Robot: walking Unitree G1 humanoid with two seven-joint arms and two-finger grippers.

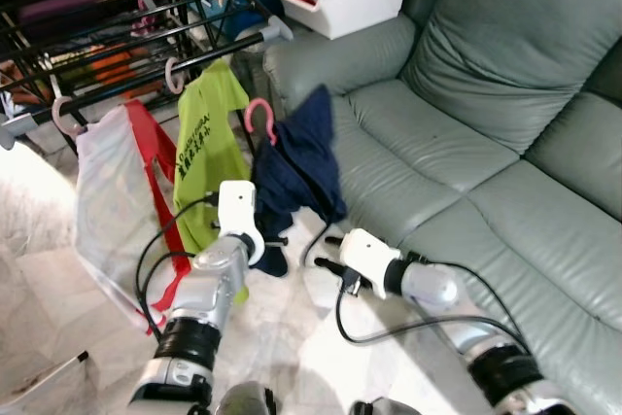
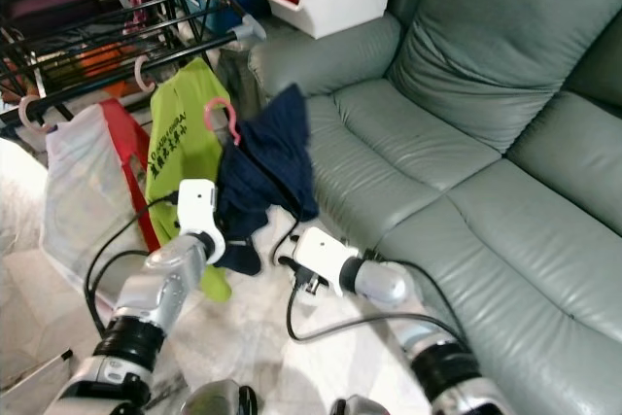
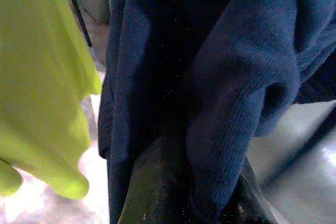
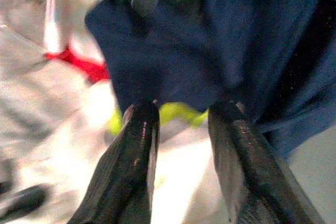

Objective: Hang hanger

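Your left gripper [image 1: 275,240] clamped on navy garment [image 1: 296,157] with pink hanger [image 1: 259,116], rack [image 1: 136,85] at 11 o'clock. Right gripper [image 4: 181,116] fingers apart, just below garment.

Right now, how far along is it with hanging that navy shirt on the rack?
Done: the lime shirt and white-and-red garment already hang on the drying rack. In hand: the navy shirt on its pink hanger, held up by the left gripper, its hook short of the rail. The right gripper is open beneath. Left: hooking it on.
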